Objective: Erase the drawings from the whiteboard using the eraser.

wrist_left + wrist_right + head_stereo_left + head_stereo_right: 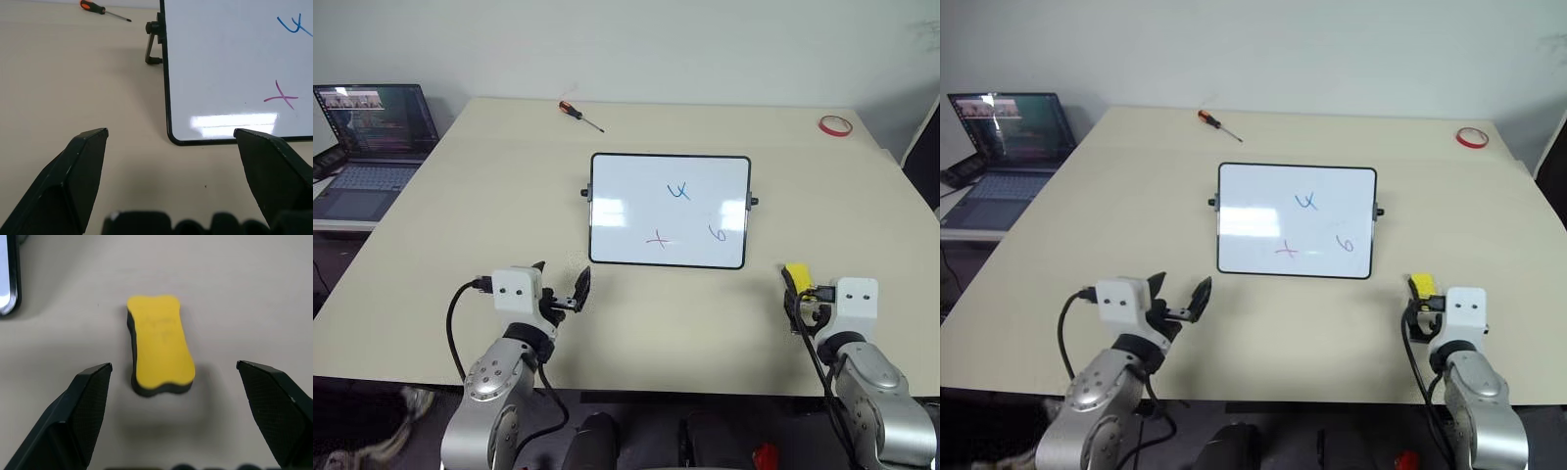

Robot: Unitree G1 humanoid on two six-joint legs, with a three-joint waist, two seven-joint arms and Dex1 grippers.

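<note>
The whiteboard [669, 211] stands propped on the beige table [460, 225], facing me. It carries the drawings: a blue x-like squiggle [678, 191], a blue loop [718, 233] and a red cross [658, 239]. The yellow eraser [160, 345] lies flat on the table, off the board's near right corner. My right gripper [174, 364] is open just in front of the eraser, a finger on either side of its near end, touching nothing. My left gripper [563, 269] is open and empty, near the board's lower left corner [171, 139].
An open laptop [372, 147] sits on a side surface at the far left. A screwdriver with an orange handle [579, 114] lies behind the board. A red tape ring [835, 124] rests at the far right corner.
</note>
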